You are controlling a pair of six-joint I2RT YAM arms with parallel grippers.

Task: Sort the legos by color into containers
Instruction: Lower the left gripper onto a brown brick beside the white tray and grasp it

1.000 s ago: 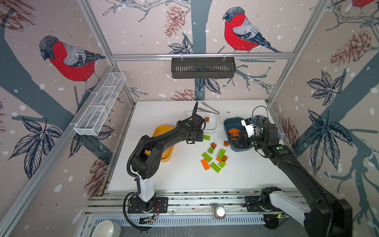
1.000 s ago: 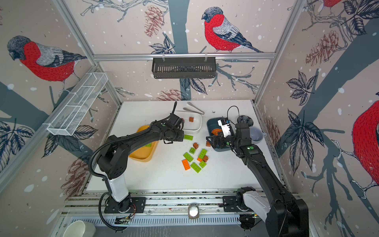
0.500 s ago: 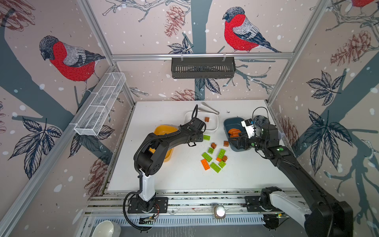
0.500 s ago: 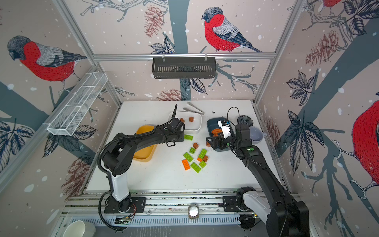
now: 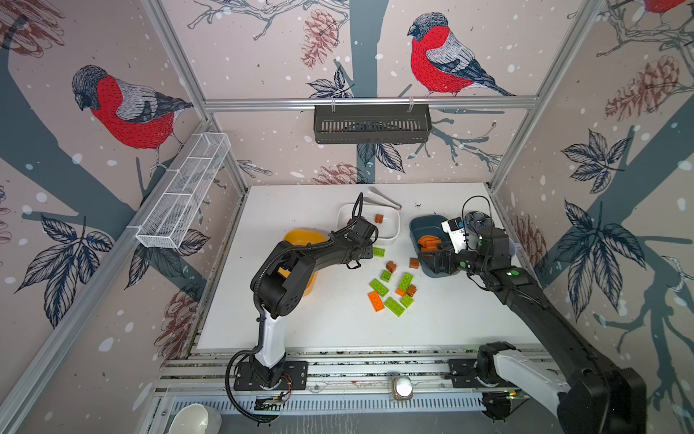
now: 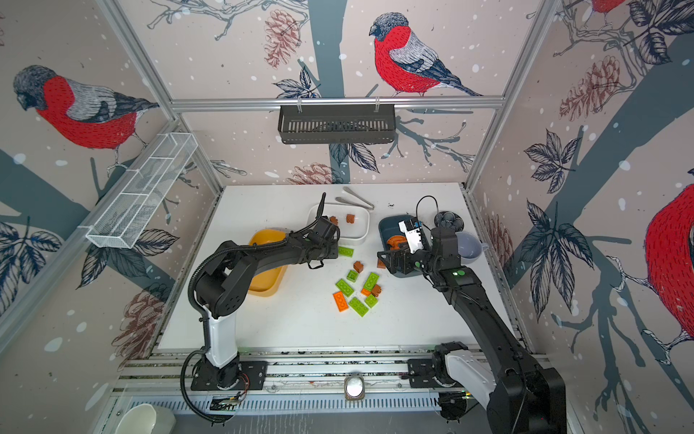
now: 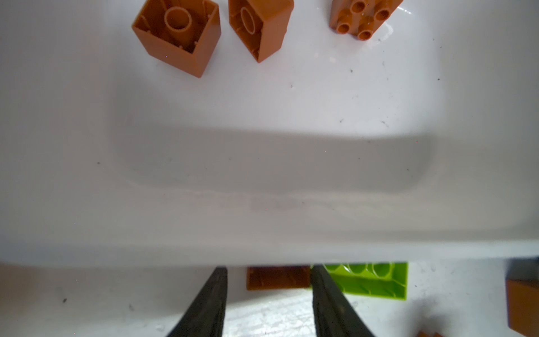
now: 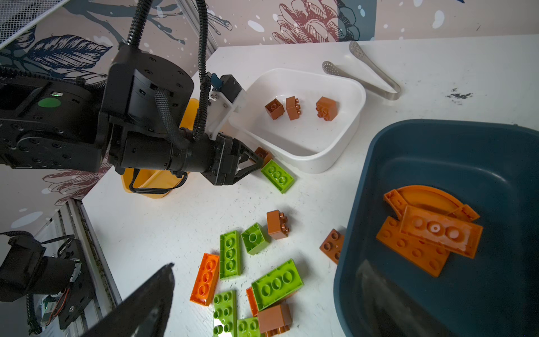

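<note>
The left tool (image 7: pixel 269 271) stands around a brown brick (image 7: pixel 278 278), just before the white tub (image 7: pixel 262 233). Whether it pinches, I cannot tell. The right tool (image 6: pixel 385 263) is spread.

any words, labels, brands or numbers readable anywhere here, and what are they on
None: no text can be read in any view.
Studs of the green brick and the brown cubes: no lettering shows.
On the white mount at the right wrist: dark marks, too small to read.
On the circuit board at the left arm's base: too small to read.
</note>
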